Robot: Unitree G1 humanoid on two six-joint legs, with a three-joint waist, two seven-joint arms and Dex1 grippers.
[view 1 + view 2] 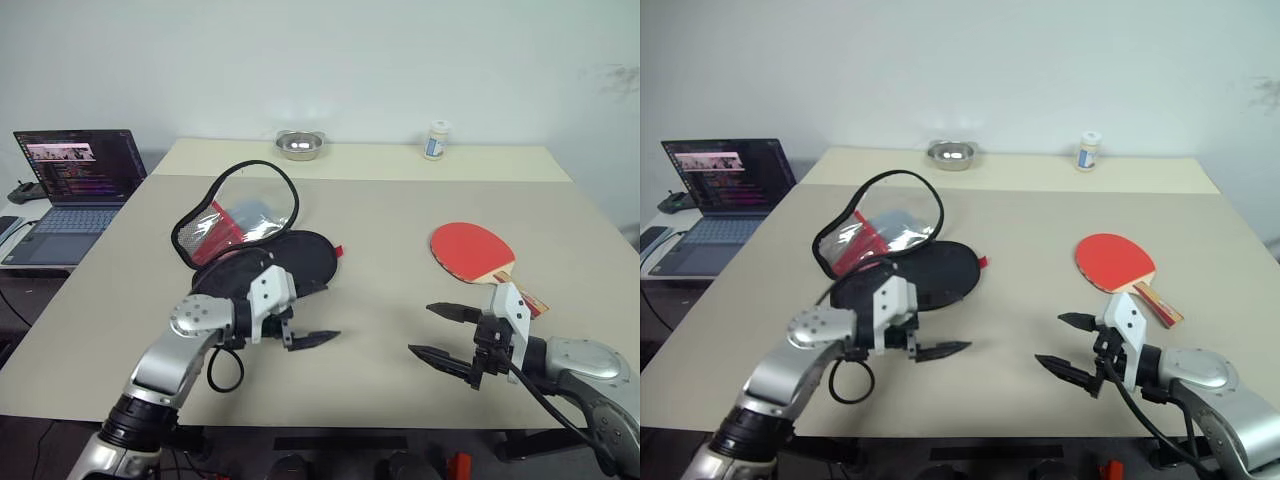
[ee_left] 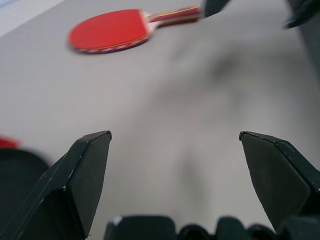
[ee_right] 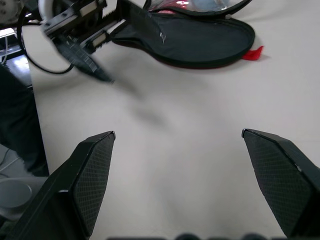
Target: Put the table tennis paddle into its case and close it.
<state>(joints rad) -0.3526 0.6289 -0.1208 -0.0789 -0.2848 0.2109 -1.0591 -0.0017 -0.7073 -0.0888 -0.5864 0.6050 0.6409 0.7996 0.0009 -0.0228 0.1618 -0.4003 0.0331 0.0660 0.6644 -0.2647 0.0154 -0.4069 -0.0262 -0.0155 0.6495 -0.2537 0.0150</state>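
Red rubber up, the table tennis paddle [image 1: 472, 250] lies toward the desk's [image 1: 380, 210] right edge, just beyond the right gripper [image 1: 440, 332], fingers spread, empty. Left gripper [image 1: 310, 338], fingers spread too, hovers beside the case [image 1: 250, 235], flap open, ready to receive.

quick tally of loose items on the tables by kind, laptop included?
Table tennis paddle: 1
Case, lying open: 1
Metal bowl: 1
Small white bottle: 1
Laptop, on the side table: 1
Total: 5
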